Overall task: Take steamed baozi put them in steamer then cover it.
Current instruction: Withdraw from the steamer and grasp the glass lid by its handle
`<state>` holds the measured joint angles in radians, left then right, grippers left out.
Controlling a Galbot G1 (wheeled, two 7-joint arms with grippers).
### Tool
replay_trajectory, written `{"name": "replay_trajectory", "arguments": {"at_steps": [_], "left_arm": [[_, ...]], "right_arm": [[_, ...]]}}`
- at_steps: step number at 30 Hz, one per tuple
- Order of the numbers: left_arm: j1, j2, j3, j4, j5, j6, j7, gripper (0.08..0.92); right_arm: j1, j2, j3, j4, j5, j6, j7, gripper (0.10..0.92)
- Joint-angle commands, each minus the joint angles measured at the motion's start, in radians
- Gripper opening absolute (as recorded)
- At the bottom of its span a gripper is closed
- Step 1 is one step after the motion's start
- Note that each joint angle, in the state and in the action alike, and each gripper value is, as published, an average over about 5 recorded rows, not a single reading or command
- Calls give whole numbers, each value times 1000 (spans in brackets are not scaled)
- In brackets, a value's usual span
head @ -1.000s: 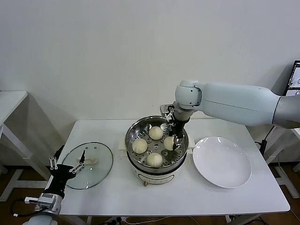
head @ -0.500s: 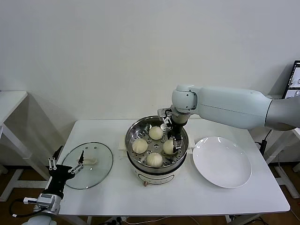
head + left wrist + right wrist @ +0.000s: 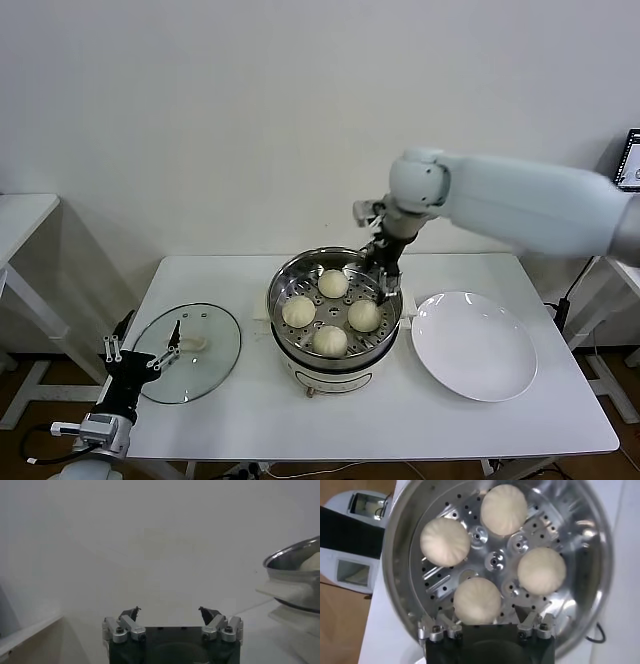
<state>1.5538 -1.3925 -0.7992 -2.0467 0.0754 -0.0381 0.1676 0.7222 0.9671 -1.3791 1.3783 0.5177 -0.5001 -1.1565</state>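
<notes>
Steamer, a round shiny stainless-steel basket (image 3: 282, 290) on a partly hidden white pot base, holds all four cream-white round baozi (image 3: 477, 599) just under the empty, spread right gripper (image 3: 383, 283), while the round clear glass cover (image 3: 205, 355) lies beside the idle, spread left gripper (image 3: 140, 357).

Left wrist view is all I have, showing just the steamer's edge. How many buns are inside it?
Observer: Four buns sit on the steamer's perforated floor, none touching another.
Operator: Is the right pincer holding one?
Observer: No. The right pincer hangs open over the steamer's far right rim, holding nothing.
Operator: Where's the lid?
Observer: The glass lid lies flat on the table, left of the steamer and just beyond the left pincer.
</notes>
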Motion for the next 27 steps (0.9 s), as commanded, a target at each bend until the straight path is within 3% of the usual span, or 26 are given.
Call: {"name": "replay_trajectory", "arguments": {"at_steps": [1, 6, 15, 21, 27], "left_arm": [[4, 1, 8, -34, -13, 26, 0, 823], [3, 2, 4, -67, -47, 67, -1, 823], [-13, -4, 3, -85, -58, 82, -46, 823], [-7, -5, 22, -86, -29, 41, -44, 823], [-8, -11, 30, -72, -13, 15, -51, 823]], "right_arm": [[-40, -311, 288, 93, 41, 8, -6, 823], [-255, -472, 561, 143, 88, 69, 118, 823], [-1056, -643, 1302, 295, 325, 350, 770, 823], [-1590, -505, 1768, 380, 331, 481, 1040, 823], [-1924, -237, 2034, 488, 237, 582, 1154, 823]]}}
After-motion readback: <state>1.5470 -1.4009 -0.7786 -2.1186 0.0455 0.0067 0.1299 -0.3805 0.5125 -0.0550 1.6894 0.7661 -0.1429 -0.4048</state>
